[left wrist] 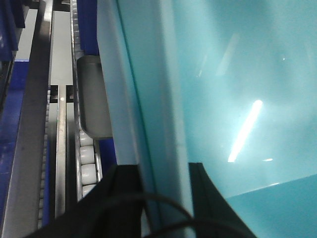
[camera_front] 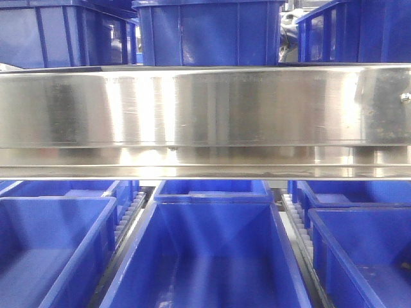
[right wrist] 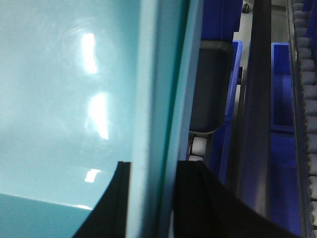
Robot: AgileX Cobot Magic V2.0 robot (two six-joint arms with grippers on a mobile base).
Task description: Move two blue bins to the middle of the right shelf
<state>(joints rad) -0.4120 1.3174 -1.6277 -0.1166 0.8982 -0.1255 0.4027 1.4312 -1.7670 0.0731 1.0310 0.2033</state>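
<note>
End effectors, left point(left wrist: 156, 168) and right point(right wrist: 159, 166), each pinch one aqua bin point(left wrist: 237, 74) rim.

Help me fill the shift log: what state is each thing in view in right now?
pale aqua bin, gripped by its side walls, nothing seen inside.
left gripper, shut on the pale aqua bin's wall.
right gripper, shut on the pale aqua bin's wall.
dark blue bins, open-topped, the middle one empty.
</note>
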